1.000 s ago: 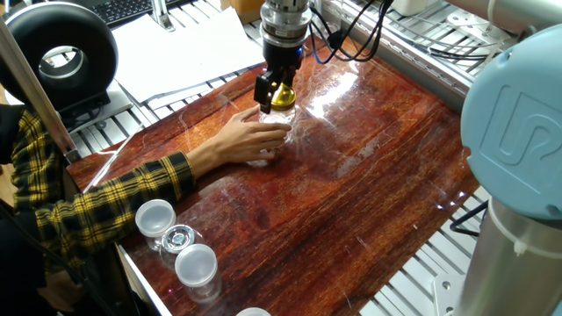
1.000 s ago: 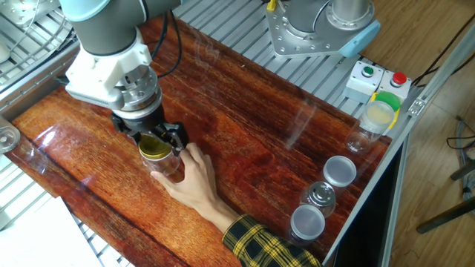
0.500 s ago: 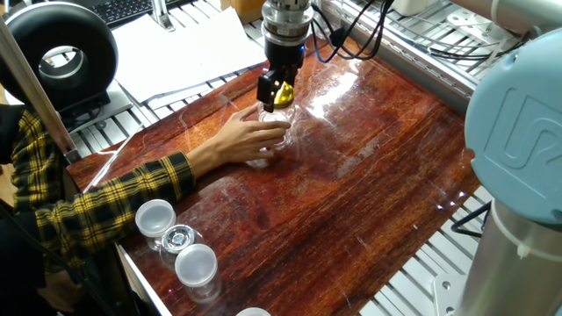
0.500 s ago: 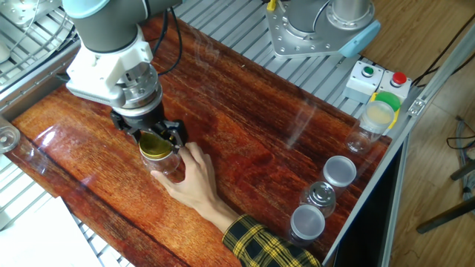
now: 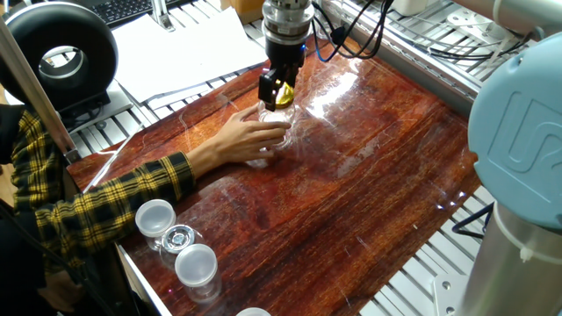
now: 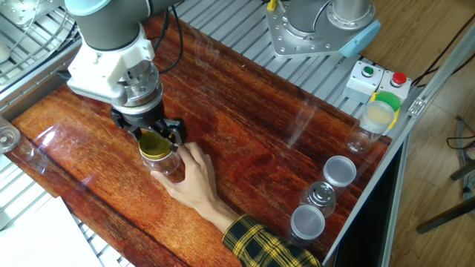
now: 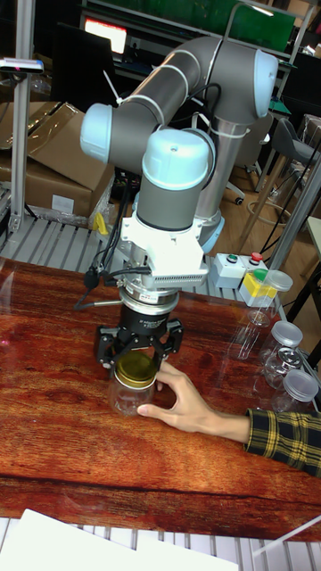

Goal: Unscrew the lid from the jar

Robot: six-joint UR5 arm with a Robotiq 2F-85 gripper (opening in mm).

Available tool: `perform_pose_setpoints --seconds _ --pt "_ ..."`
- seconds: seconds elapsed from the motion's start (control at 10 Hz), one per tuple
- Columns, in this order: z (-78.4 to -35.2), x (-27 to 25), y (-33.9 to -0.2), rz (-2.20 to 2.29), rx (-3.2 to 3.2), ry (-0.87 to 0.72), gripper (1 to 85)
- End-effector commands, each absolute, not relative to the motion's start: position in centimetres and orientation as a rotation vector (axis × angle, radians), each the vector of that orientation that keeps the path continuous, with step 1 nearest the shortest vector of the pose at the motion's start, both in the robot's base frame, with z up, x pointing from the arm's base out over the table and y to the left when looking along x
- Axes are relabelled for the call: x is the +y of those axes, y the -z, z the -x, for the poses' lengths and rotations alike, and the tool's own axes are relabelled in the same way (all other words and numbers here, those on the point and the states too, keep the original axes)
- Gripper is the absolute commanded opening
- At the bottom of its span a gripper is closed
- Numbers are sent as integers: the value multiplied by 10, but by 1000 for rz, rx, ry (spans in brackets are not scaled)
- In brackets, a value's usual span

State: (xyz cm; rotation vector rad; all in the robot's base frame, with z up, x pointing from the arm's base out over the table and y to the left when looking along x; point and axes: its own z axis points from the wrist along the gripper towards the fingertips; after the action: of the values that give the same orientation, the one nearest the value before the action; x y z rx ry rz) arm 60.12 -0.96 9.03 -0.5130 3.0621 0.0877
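Note:
The small clear glass jar (image 6: pixel 168 166) stands on the wooden table (image 6: pixel 252 126), and a person's hand (image 6: pixel 194 178) holds it from the side. Its yellow-gold lid (image 6: pixel 155 146) sits on top of it. My gripper (image 6: pixel 153 139) comes straight down from above with its black fingers on either side of the lid, shut on it. In the tall fixed view the lid (image 7: pixel 137 371) shows between the fingers of the gripper (image 7: pixel 140 359), with the jar (image 7: pixel 132 399) below. In one fixed view the gripper (image 5: pixel 276 93) hides most of the lid (image 5: pixel 283 97) and stands over the jar (image 5: pixel 274 123).
The person's plaid-sleeved arm (image 5: pixel 105 197) reaches across the table's near-left part. Clear cups with white lids (image 5: pixel 155 217) stand at that corner, the cups (image 6: pixel 340 172) seen also in the other fixed view. A button box (image 6: pixel 375 78) and a yellow box with a green button (image 6: pixel 381 111) sit by the robot base.
The gripper has turned a little about its vertical axis while staying on the lid. The hand and the jar have kept their place.

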Motion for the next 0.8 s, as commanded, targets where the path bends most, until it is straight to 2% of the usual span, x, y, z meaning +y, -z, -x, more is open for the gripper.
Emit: perform_pose_setpoints --seconds 0.0,0.4,0.7 --pt "-604 -9 -92 496 3055 -88 720" --pt "-604 -10 -92 491 3055 -88 697" --pt "-606 -11 -92 483 3048 -76 637"
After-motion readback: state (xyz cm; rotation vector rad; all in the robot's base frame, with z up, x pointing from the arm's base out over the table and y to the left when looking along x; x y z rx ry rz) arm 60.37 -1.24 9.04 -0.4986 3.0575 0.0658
